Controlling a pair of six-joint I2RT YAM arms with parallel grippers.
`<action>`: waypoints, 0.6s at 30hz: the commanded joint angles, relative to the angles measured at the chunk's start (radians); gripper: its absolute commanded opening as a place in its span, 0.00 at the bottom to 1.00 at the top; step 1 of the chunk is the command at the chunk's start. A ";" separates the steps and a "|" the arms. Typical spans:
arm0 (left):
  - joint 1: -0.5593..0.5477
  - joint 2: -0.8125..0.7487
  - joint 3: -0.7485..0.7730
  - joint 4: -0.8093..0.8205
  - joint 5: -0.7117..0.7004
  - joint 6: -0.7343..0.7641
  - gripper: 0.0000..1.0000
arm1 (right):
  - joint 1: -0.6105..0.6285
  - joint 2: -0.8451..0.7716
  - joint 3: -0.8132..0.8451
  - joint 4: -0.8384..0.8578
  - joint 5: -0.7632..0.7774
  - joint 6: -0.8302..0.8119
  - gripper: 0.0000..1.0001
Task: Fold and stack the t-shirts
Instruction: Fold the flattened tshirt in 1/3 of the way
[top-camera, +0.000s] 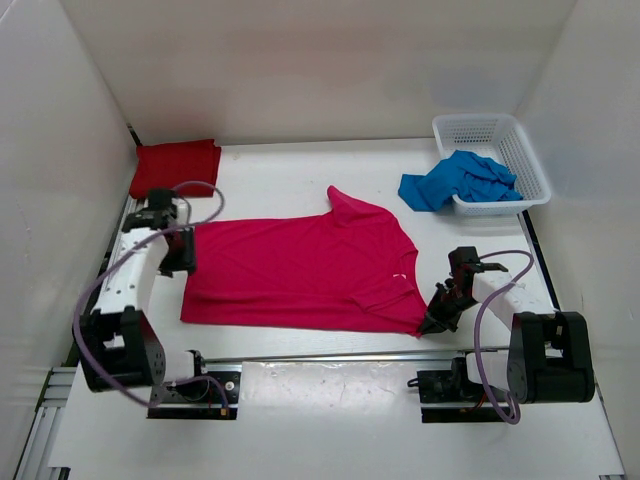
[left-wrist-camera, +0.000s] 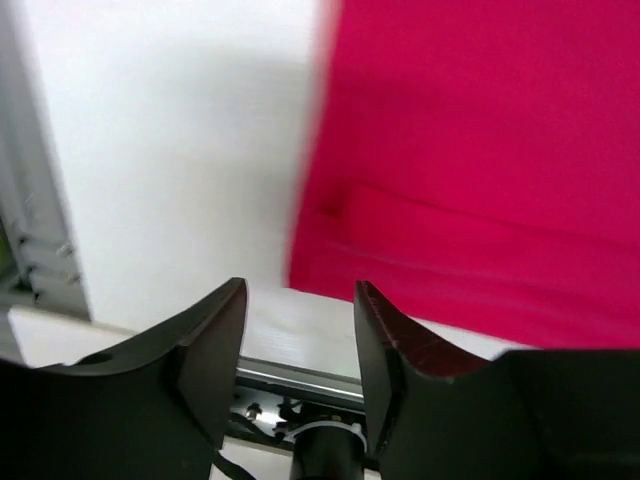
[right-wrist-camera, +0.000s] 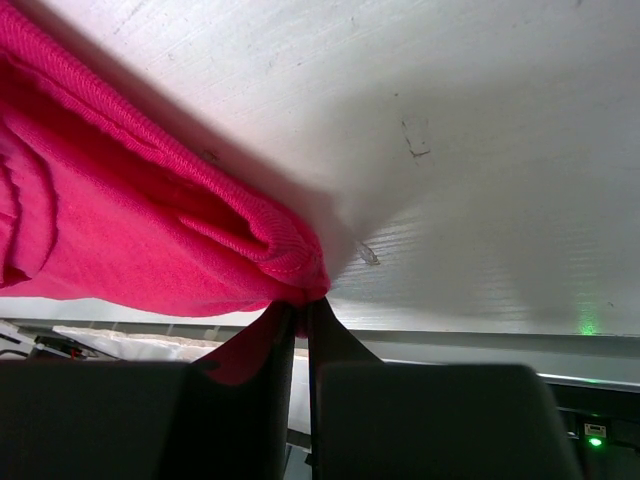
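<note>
No readable text or numbers, small white mark (top-camera: 397, 272) at collar of pink t-shirt (top-camera: 300, 270), too small to read

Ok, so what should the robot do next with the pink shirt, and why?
Probably the right gripper should keep its hold while the left one grasps the shirt's left edge. It pinches the near corner of the pink shirt, which lies spread on the table, while the left gripper is open beside the shirt's edge, holding nothing.

The white mesh basket (top-camera: 478, 121) is sitting at the desk's (top-camera: 280, 170) far right corner, and a metal rail (top-camera: 320, 356) is running along the near edge.
</note>
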 joint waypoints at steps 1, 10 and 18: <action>-0.155 -0.055 -0.076 -0.070 0.002 0.000 0.56 | -0.003 -0.014 -0.010 -0.001 0.011 -0.008 0.08; -0.408 0.027 -0.147 -0.135 -0.040 0.000 0.37 | -0.003 -0.014 -0.019 -0.001 0.022 -0.008 0.08; -0.407 0.170 -0.100 -0.055 -0.078 0.000 0.41 | -0.003 -0.023 -0.019 -0.001 0.040 -0.008 0.08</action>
